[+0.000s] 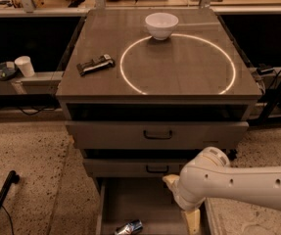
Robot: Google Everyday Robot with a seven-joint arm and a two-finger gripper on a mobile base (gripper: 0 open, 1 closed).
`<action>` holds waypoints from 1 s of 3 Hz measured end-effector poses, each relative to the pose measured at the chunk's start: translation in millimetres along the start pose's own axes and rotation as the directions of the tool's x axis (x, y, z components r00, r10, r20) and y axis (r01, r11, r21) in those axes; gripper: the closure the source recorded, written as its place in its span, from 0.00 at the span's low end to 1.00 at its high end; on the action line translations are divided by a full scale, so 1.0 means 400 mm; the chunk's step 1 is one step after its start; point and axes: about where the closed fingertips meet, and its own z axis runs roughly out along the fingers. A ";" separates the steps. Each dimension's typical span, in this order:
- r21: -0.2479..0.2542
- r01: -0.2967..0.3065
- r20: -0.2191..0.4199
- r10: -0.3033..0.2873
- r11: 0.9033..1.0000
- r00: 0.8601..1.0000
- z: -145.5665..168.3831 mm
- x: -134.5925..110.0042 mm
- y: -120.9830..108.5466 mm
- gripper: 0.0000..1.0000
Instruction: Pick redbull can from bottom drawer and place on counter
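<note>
The redbull can (129,227) lies on its side at the front of the open bottom drawer (140,199), at the lower edge of the camera view. My gripper (186,214) hangs over the right side of that drawer, right of the can and apart from it; a cream fingertip (194,222) points down. The white arm (247,185) reaches in from the right. The counter (179,77) above bears the glowing white circle.
A white bowl (161,25) stands at the circle's far edge. A dark flat packet (96,64) lies on the counter's left side. Two upper drawers with black handles (158,134) are a little open. A white cup (24,66) stands on a shelf at left.
</note>
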 end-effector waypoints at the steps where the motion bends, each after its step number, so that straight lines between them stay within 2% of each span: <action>1: -0.009 0.025 0.070 -0.024 1.000 0.997 0.120 0.019 0.067 0.00; 3: -0.035 0.048 0.107 -0.044 0.998 0.993 0.151 0.010 0.076 0.00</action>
